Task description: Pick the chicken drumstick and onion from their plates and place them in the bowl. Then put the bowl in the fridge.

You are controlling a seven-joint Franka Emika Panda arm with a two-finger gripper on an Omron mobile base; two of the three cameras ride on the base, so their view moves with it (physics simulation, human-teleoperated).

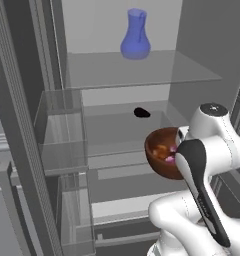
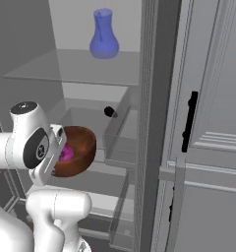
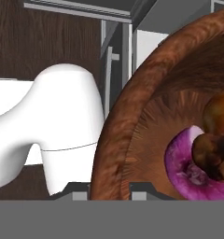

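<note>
Pale grey fridge (image 1: 117, 30) walls, glass shelves and clear drawers make up the setting, with the open interior straight ahead of the arm.

Nearest the cameras, the white arm carries the deep reddish-brown glossy wood-like bowl (image 1: 161, 152) in front of the fridge opening. The pincer (image 3: 111, 196) is closed on the bowl's rim; in the hand view the rim (image 3: 115, 140) runs right down between the fingertips, so the grip reads as a pinch on the edge. Inside the bowl lie the pink-purple onion (image 3: 181, 163) and, resting on it, the glossy brown chicken drumstick (image 3: 216, 140).

The coming move turns on this: the bowl sits on the fridge side of the pincer, level with the middle glass shelf (image 1: 119, 130), so to my eye a forward reach would carry it onto that shelf. The bowl hangs tilted from its one-sided grip, and the contents could slide.

Farther in, a small black lump (image 1: 141, 113) lies on that shelf behind the bowl. Farthest and above the bowl, a blue vase (image 1: 135, 35) stands on the upper shelf.

The hand view shows both foods clearly; the right base view gives just a pink glimpse of onion (image 2: 67, 153) past the wrist.
</note>
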